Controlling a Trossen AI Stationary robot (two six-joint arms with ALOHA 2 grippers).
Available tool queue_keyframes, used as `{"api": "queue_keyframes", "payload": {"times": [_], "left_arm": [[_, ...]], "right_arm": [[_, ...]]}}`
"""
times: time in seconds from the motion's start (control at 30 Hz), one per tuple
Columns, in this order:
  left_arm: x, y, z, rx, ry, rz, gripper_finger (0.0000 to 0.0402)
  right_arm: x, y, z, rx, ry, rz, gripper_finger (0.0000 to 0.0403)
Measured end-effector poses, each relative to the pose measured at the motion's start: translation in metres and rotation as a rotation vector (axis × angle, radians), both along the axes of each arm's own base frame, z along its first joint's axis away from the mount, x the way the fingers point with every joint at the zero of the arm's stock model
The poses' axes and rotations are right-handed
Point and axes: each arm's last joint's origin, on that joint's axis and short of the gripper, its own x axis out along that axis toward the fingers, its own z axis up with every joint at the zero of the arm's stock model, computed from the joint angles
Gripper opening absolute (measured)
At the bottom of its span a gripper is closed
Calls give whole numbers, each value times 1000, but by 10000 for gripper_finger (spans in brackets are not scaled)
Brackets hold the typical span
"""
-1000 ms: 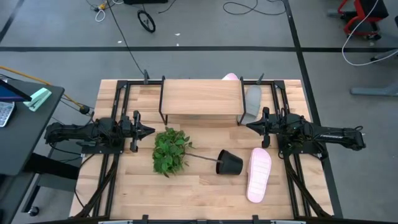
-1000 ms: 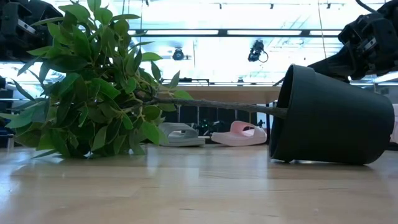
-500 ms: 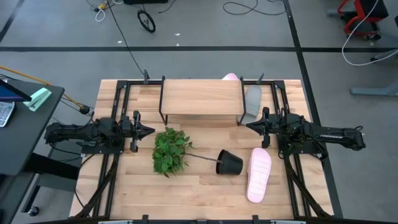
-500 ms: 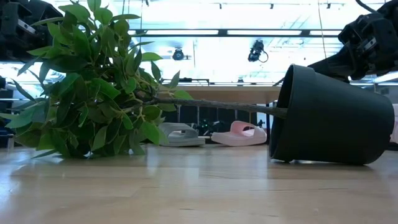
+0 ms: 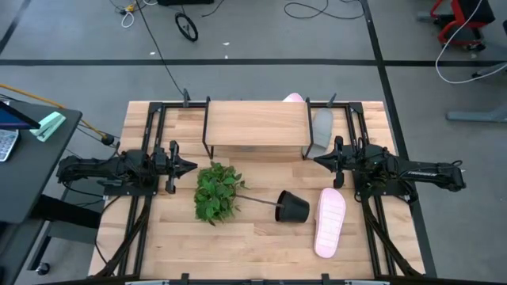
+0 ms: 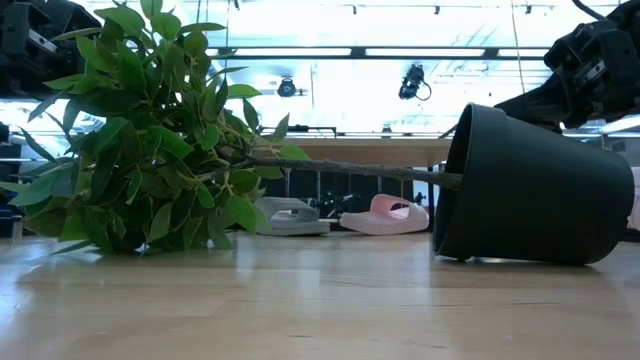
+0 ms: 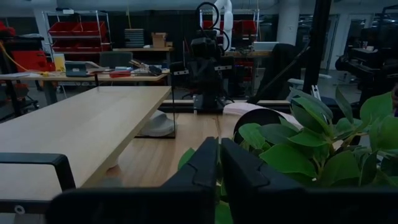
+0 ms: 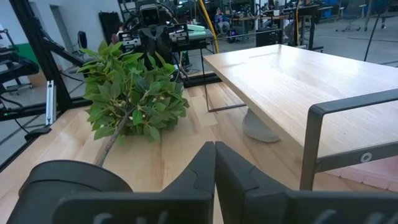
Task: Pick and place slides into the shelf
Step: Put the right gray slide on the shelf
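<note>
Shelf [image 5: 257,123] stands at the tabletop [image 5: 158,245] far edge, centred; a tipped black plant pot [image 5: 291,207] with its leafy plant [image 5: 216,191] lies mid-table in front of it. One pink slide [image 5: 329,222] lies near the right edge by the pot, a grey slide [image 5: 320,132] is at the shelf's right end, another pink slide [image 5: 294,98] pokes out behind the shelf, and a further grey slide [image 6: 290,216] shows under it. Left gripper [image 5: 188,166] hovers near the left edge, right gripper [image 5: 318,160] near the right, both facing inward with fingers pressed together, holding nothing.
</note>
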Motion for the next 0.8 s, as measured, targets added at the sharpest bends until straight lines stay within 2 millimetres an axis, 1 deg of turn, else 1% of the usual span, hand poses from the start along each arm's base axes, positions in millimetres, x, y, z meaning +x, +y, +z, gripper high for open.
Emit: {"api": "queue_keyframes", "payload": {"times": [0.17,0.3,0.43,0.53,0.63,0.7,0.8], "left_arm": [[0,0,0,0,0,0,21],[0,0,0,-1,1,0,26],[0,0,0,0,1,0,32],[0,0,0,0,1,0,32],[0,0,0,-22,-1,-2,27],[0,0,0,-27,-1,-2,23],[0,0,0,-45,-2,-3,19]], "right_arm": [[0,0,0,79,-12,-5,14],[0,0,0,126,-16,-2,14],[0,3,0,104,-6,95,14],[0,5,0,142,-7,157,14],[-2,7,3,171,61,212,14],[-4,7,6,185,102,200,14],[-4,7,10,234,83,167,14]]}}
